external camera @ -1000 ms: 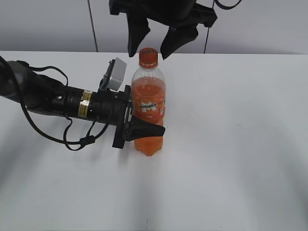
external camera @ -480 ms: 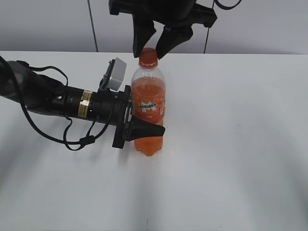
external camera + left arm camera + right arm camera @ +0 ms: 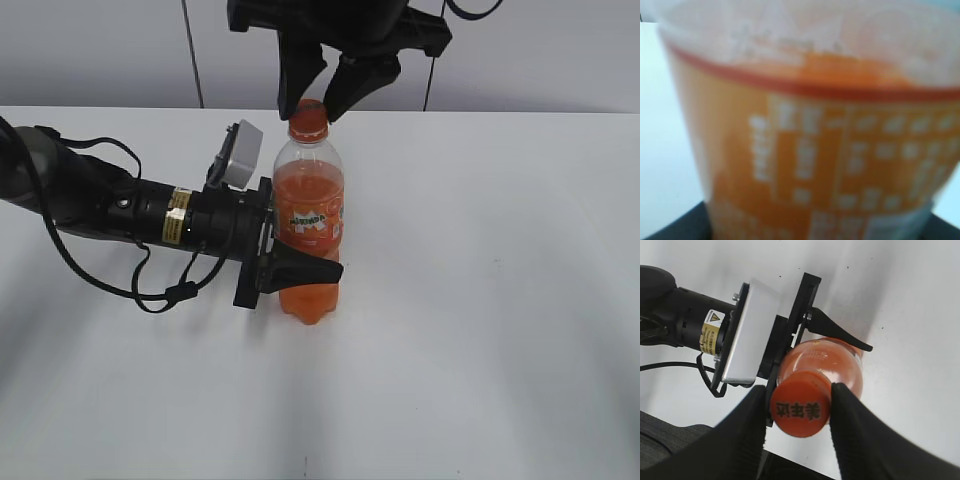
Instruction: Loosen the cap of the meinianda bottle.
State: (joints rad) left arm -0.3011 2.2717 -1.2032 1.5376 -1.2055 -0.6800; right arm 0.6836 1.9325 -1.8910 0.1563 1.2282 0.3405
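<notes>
The meinianda bottle stands upright on the white table, full of orange drink. Its orange label fills the left wrist view, blurred and very close. My left gripper lies level from the left and is shut on the bottle's lower body. The orange cap tops the bottle; its dark print shows in the right wrist view. My right gripper comes down from above with a black finger pressed against each side of the cap, shut on it; it also shows in the exterior view.
The left arm with its cables lies across the left of the white table. The left wrist camera box sits just left of the bottle's shoulder. A grey wall stands behind the table.
My right gripper's fingers, spread wide above the cap a second ago, have closed in on the cap. The left gripper and the bottle have not moved.
</notes>
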